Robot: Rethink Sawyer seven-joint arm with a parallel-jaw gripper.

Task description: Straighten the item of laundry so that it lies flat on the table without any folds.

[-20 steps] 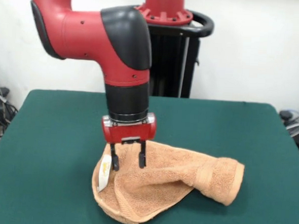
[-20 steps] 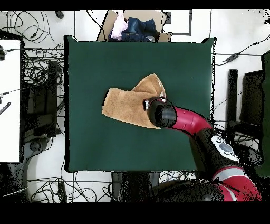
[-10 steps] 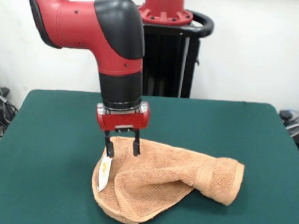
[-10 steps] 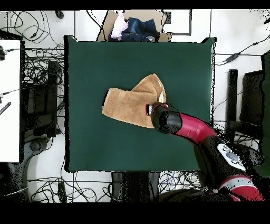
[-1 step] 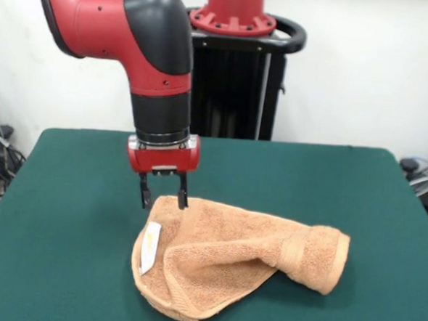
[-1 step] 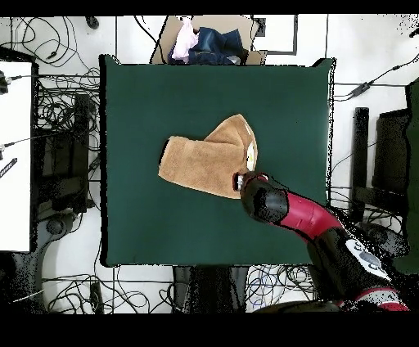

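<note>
Orange-tan towel (image 5: 237, 260) lies folded and rumpled on the table (image 5: 65, 217); pincer (image 5: 163, 199) spread, empty.

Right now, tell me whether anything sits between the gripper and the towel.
Nothing visible does. The gripper hangs open just above the far edge of the towel, near its white label. Only air separates them, and the table around the towel holds no other object.

White wall (image 5: 365, 68), cable-strewn floor (image 6: 57, 123), white desk (image 6: 15, 155) alongside.
</note>
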